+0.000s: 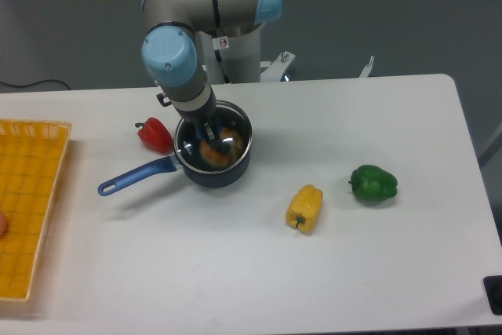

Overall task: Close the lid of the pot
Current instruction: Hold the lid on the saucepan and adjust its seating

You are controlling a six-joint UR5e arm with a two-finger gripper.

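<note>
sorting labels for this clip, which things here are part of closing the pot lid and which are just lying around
Part of the job: the pot, the lid over it, the gripper at the lid.

Lying about: red pepper, yellow pepper, green pepper, yellow basket.

I can read no text anywhere here. The one sign I see is a small round sticker (223, 42) on my arm's white base column (239, 52), red-ringed with a dark mark inside, perhaps a warning symbol, though it is too small for me to make out.
</note>
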